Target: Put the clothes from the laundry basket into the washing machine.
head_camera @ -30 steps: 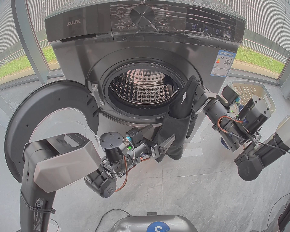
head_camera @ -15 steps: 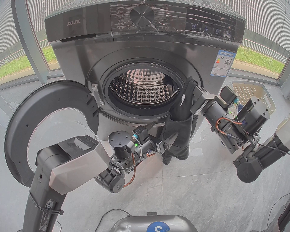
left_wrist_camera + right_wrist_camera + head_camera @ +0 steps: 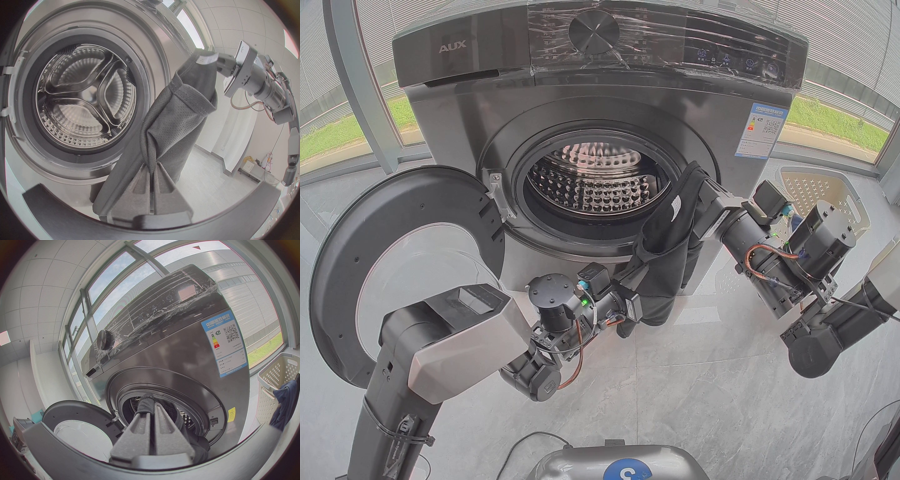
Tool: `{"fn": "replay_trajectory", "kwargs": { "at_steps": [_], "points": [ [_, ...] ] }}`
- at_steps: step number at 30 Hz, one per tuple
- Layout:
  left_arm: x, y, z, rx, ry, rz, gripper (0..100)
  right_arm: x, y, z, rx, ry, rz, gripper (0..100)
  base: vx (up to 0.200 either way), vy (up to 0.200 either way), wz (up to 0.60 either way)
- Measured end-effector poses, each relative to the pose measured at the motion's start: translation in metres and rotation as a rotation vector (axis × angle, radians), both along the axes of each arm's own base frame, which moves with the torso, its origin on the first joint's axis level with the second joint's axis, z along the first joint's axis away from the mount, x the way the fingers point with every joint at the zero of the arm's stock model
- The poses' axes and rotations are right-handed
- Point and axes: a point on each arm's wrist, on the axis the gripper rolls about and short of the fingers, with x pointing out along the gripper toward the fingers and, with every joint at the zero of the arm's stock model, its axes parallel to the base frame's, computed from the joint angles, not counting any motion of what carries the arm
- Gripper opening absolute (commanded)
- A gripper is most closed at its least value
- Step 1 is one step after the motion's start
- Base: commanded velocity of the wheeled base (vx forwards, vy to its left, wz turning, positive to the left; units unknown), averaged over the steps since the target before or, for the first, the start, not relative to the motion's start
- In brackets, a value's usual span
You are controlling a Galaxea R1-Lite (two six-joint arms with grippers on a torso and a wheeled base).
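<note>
A dark grey garment [image 3: 665, 250] hangs in front of the washing machine [image 3: 600, 125], just right of its open drum [image 3: 594, 178]. My right gripper [image 3: 695, 187] is shut on the garment's top edge [image 3: 147, 404] beside the door opening. My left gripper [image 3: 634, 294] is shut on a fold lower down on the garment [image 3: 162, 137], so the cloth is stretched between the two. The drum [image 3: 84, 97] shows bare metal inside. The laundry basket [image 3: 825, 194] stands on the floor to the machine's right, with a dark blue cloth [image 3: 286, 404] draped over its rim.
The round door [image 3: 400, 250] is swung open to the left, close to my left arm. Light tiled floor [image 3: 687, 387] lies open in front of the machine. Windows run behind it.
My left gripper shifted slightly right, then shut on the garment's lower part. My right gripper shifted slightly toward the drum with the top edge.
</note>
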Motion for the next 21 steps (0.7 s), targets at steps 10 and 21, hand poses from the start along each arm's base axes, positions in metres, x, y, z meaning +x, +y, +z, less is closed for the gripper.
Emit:
{"fn": "replay_trajectory", "kwargs": {
  "at_steps": [10,21],
  "points": [
    [-0.032,0.038,0.015,0.060,0.066,0.032,0,0.008,-0.010,-0.005,-0.005,0.014,-0.035,0,0.000,0.000,0.00],
    [-0.077,0.108,0.061,0.086,0.084,0.129,0,0.013,-0.017,-0.012,-0.005,0.043,-0.070,0,0.000,0.000,0.00]
  ]
}}
